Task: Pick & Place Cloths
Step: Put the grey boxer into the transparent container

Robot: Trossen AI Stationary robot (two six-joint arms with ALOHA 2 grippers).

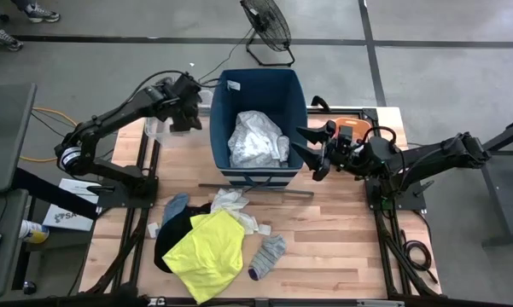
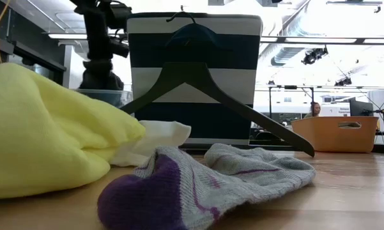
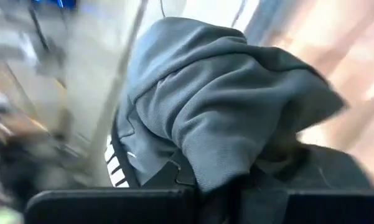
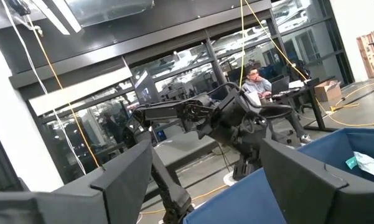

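Purple-toed grey sock (image 2: 198,185), crumpled flat

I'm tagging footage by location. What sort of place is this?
Probably a robotics lab or industrial workshop, not a home: concrete floor with a floor fan, exposed ceiling ducts and strip lighting, and a person at a desk in front of glass partitions. The arms work at a wooden table.

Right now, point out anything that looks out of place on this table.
A dark clothes hanger leans against the striped bin, among the cloths. The left gripper holds a dark-grey garment beside the bin.
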